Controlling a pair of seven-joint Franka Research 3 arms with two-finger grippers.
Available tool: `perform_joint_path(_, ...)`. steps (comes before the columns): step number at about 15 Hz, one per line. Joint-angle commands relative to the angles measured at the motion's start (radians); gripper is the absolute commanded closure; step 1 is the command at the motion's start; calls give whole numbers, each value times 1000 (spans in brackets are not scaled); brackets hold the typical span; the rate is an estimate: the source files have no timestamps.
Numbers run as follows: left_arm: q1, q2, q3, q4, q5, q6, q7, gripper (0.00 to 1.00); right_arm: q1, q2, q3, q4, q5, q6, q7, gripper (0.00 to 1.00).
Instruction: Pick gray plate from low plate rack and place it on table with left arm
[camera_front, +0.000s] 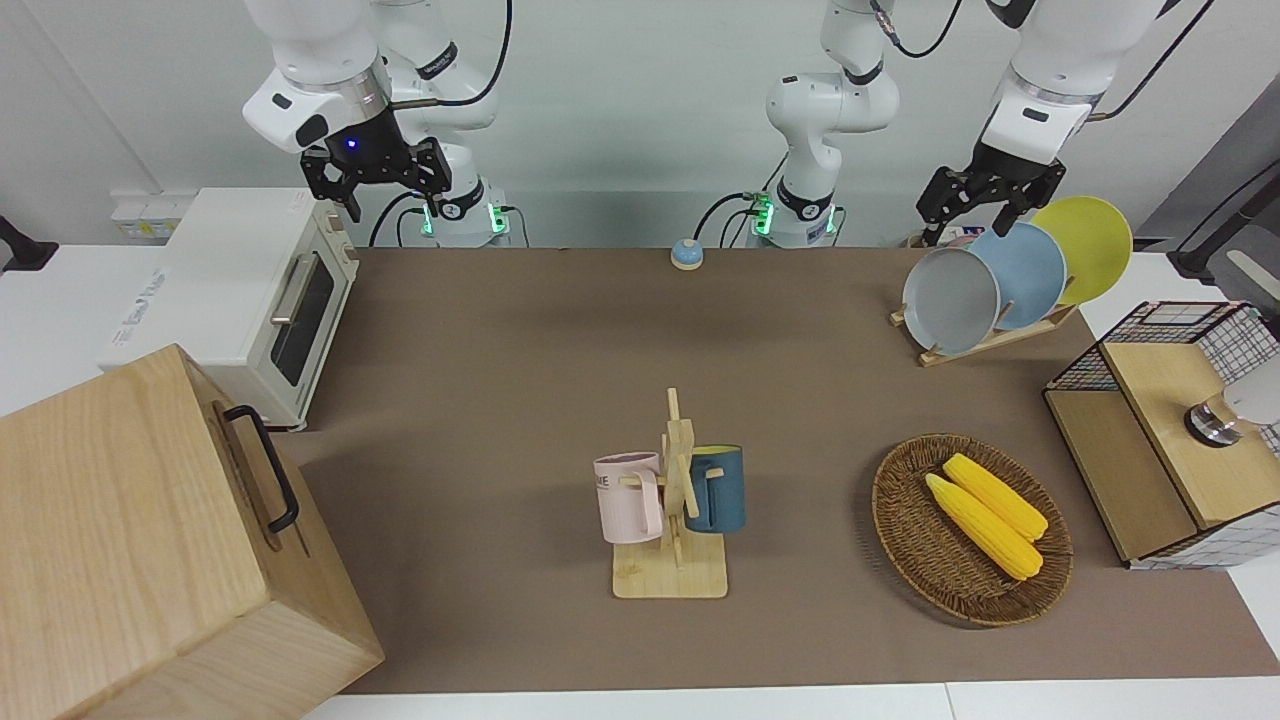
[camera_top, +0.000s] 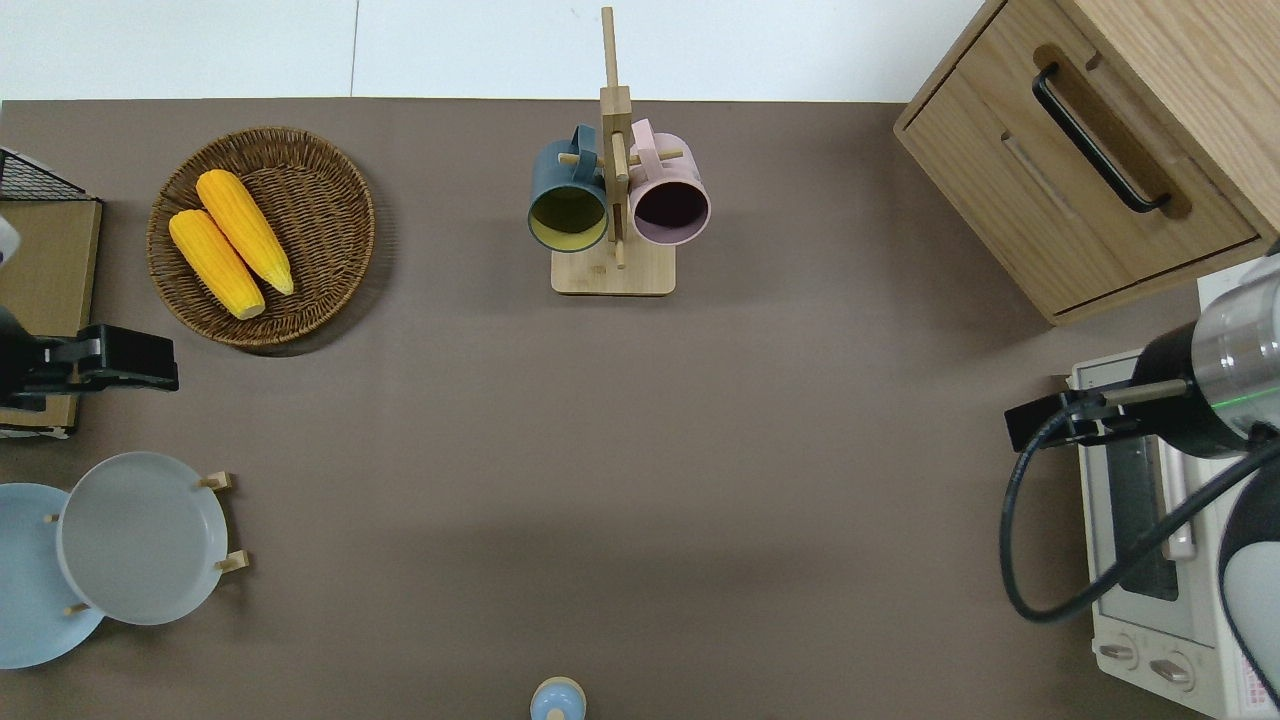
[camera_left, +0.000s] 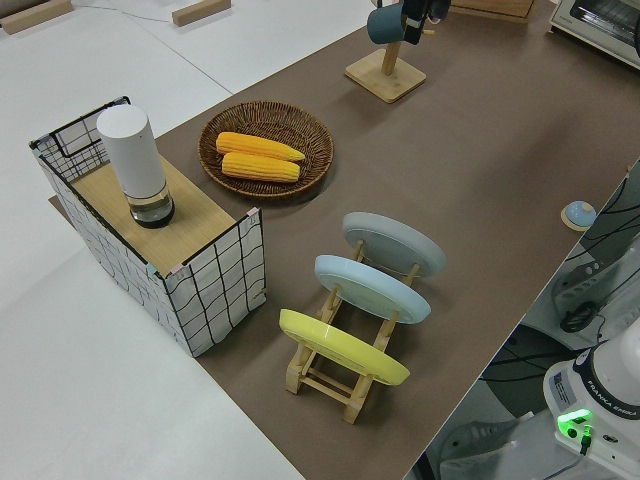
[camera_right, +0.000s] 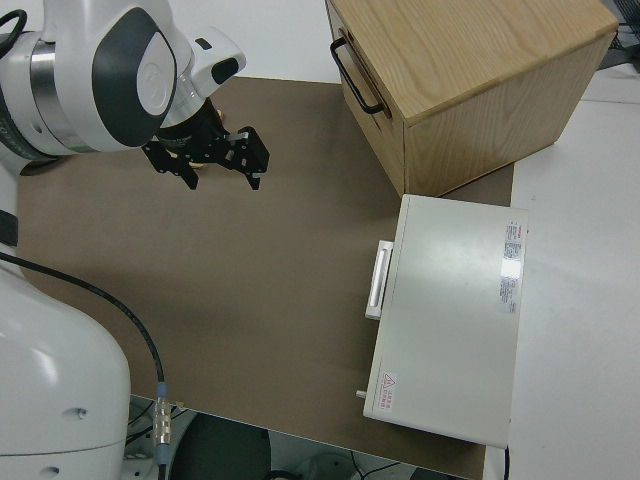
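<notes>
Brown matting covers the table (camera_front: 560, 340), the widest thing in view. At the left arm's end of it stands the low plate rack (camera_left: 345, 375), its slanted pegs carrying three plates in a row: the yellow plate (camera_front: 1088, 245) nearest the robots, the blue plate (camera_front: 1030, 272) in the middle, and the gray plate (camera_front: 950, 300) in the slot farthest from them, leaning back on its pegs with its face toward the open mat.

The left gripper (camera_front: 985, 205) hangs in the air at that end of the table, fingers spread apart and holding nothing — the front view shows it up by the rims of the plates, not touching any. The right arm is parked, its claw (camera_right: 207, 160) likewise spread and empty.

The grasp looks not yet begun. The risk lies in the crowding: the gray rim stands just beside the blue plate, so a finger coming down slightly off could nudge the blue plate or close on both rims. A thin, smooth rim may also slip from a shallow pinch, or catch a peg and drag the light rack along.
</notes>
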Motion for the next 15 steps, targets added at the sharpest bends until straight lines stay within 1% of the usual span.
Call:
perform_joint_path(1, 4, 13, -2, 8, -18, -17, -84, 0, -15, -5, 7, 6, 4, -15, -3, 13)
perform_joint_path(4, 4, 22, -2, 8, -34, -18, -91, 0, -15, -5, 7, 6, 4, -15, -3, 11)
perform_joint_path(6, 1, 19, -2, 5, -34, -17, -128, 0, -15, -5, 7, 6, 4, -15, -3, 11)
perform_joint_path(12, 16, 8, 4, -27, -15, -17, -116, 0, -15, -5, 7, 6, 4, -15, -3, 11)
perform_joint_path(13, 15, 8, 4, -42, 10, -17, -108, 0, -15, -5, 7, 6, 4, -15, -3, 11)
perform_joint_path(15, 12, 2, -2, -99, 114, 8, -93, 0, -15, -5, 7, 6, 2, -15, -3, 11)
